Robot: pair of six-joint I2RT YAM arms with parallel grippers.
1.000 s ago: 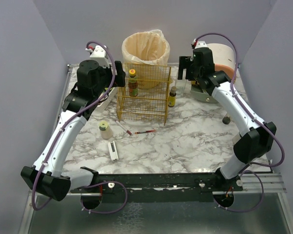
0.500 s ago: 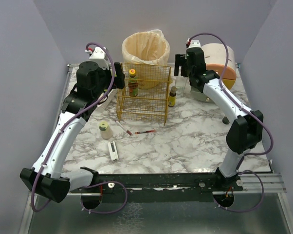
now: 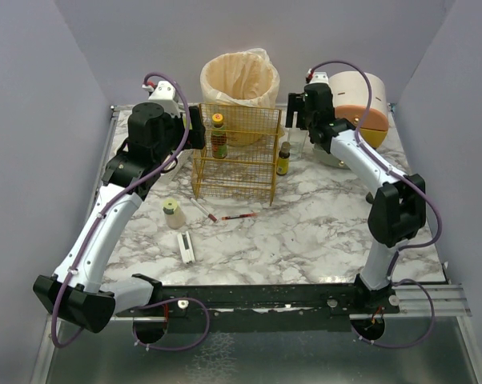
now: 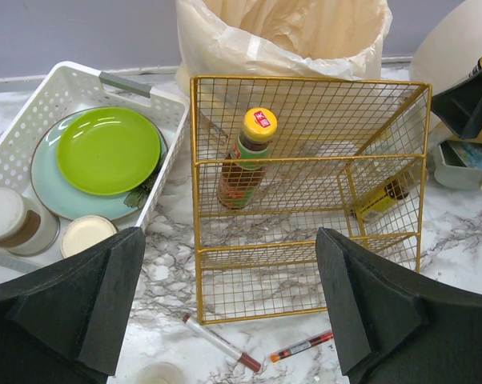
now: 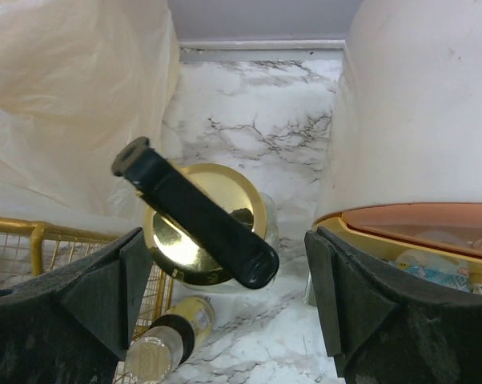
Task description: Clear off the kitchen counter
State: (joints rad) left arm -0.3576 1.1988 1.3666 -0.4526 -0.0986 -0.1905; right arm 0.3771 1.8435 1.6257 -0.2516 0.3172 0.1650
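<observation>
Left wrist view: left fingers [image 4: 81,296] spread wide facing gold wire rack [image 4: 309,159]; right wrist view: right fingers [image 5: 89,312] wide above gold-lidded jar [image 5: 169,244].

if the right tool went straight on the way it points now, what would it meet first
Most likely the black stick seen across the gold jar lid, centred ahead of the right tool; how far off it is stays unclear.

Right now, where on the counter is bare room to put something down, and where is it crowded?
Free: the near half of the kitchen counter, right of the red pen and in front of the wire rack. Crowded: the far edge, with the rack, trash bin, white basket and a small bottle.
</observation>
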